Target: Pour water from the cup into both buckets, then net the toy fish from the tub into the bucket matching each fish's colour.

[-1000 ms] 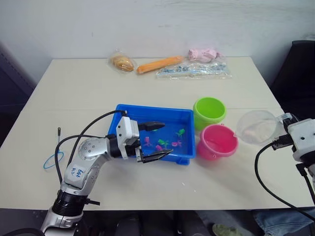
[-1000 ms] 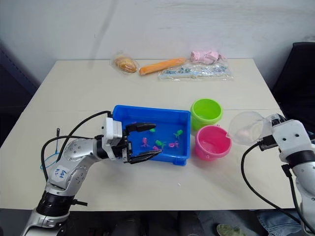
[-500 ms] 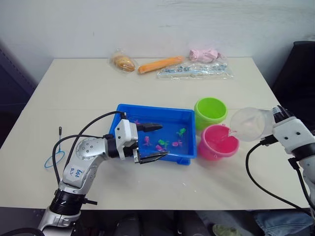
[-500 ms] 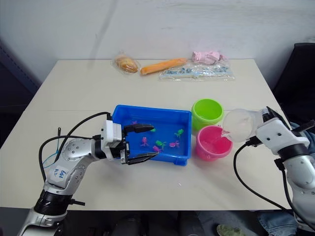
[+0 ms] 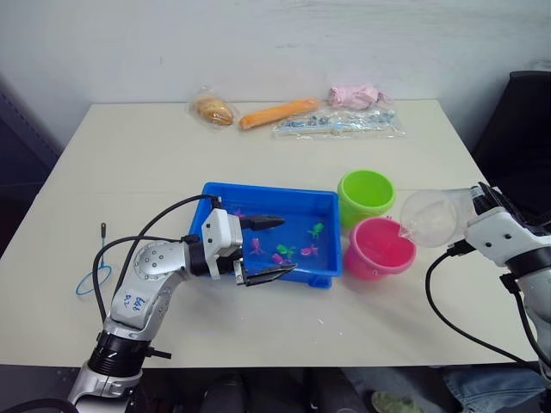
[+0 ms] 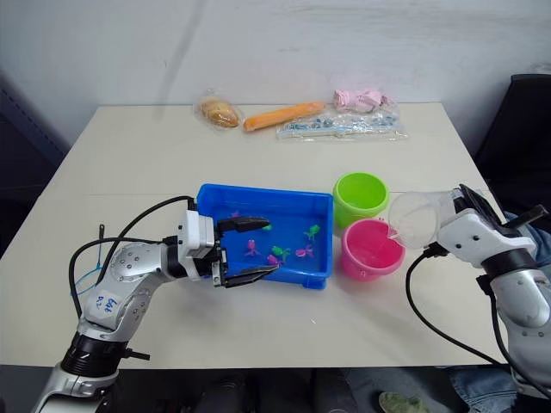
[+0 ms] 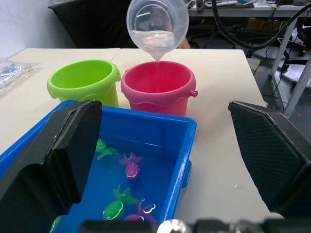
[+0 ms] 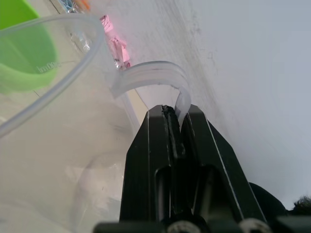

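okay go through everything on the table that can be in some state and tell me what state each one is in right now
cup: tipped, water running from its spout into the pink bucket
pink bucket: upright, taking water
green bucket: upright, no fish inside
tub: flat on the table, holds water
toy fish: lying in the tub
net: lying on the table, unheld
left tool: open, empty, over the tub
right tool: shut on the cup's handle

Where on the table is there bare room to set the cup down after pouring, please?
Bare tabletop lies in front of the pink bucket, and a wide strip between the blue tub and the bagged items. It is crowded around the green bucket and tub.
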Robot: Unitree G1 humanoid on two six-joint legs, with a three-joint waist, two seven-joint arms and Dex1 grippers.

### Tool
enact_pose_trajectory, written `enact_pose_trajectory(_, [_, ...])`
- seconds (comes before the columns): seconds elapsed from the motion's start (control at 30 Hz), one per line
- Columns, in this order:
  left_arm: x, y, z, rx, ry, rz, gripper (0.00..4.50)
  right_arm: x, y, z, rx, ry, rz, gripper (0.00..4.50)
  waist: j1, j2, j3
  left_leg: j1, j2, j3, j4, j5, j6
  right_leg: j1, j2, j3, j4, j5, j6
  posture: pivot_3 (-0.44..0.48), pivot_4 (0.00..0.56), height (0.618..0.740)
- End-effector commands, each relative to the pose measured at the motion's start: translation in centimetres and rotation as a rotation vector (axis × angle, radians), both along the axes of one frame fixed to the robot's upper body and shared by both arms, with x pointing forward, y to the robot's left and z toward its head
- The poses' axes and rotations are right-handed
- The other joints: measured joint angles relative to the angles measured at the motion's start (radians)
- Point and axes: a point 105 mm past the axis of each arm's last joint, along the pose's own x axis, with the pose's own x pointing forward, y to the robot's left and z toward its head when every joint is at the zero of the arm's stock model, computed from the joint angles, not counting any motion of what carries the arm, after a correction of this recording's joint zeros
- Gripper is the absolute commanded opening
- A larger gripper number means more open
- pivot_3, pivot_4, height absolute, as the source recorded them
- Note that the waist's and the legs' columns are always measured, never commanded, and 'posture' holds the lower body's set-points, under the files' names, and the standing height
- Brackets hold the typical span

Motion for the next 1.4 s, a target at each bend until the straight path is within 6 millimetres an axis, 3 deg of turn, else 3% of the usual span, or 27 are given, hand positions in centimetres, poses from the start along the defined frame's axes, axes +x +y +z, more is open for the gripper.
enact_pose_trajectory(0.03, [-0.4,-0.4,0.6,-0.009,-0.035,-0.016,4.50,-0.3,0.7,1.6,-0.062,-0.073,0.026,0.06,0.000,0.000,0.000,0.000,0.000,0.000,0.000,0.000,0.000,0.000,0.000,0.000,0.000,0.000,0.000,0.000,0.150,0.740])
enact_pose_trajectory(0.5, [-0.4,-0.7,0.6,-0.024,-0.035,-0.016,4.50,-0.4,0.9,1.9,-0.149,-0.122,0.024,0.06,0.000,0.000,0.000,0.000,0.000,0.000,0.003,0.000,0.000,0.000,0.000,0.000,0.003,0.000,0.000,0.000,0.150,0.740])
enact_pose_trajectory(0.93, [-0.3,-0.7,0.6,-0.018,-0.039,-0.008,4.50,0.0,1.0,1.8,-0.107,-0.122,0.031,0.06,0.000,0.000,0.000,0.000,0.000,0.000,0.004,0.000,0.000,0.000,0.000,0.001,0.005,0.000,0.000,0.000,0.150,0.740])
enact_pose_trajectory(1.13, [-0.1,-0.6,0.6,-0.017,-0.042,-0.001,4.50,0.2,0.5,1.0,0.068,-0.073,0.034,0.06,0.000,0.000,0.000,0.001,0.000,0.000,0.004,0.000,0.000,0.000,0.000,0.001,0.005,0.000,0.000,0.000,0.150,0.740])
enact_pose_trajectory(1.4, [0.1,-0.1,0.8,-0.042,-0.023,0.030,4.50,0.4,-1.8,1.8,0.569,-0.112,-0.013,0.06,-0.001,0.000,0.000,0.001,0.003,0.000,0.005,0.000,0.001,0.000,0.000,0.001,0.007,0.000,0.000,0.000,0.150,0.740])
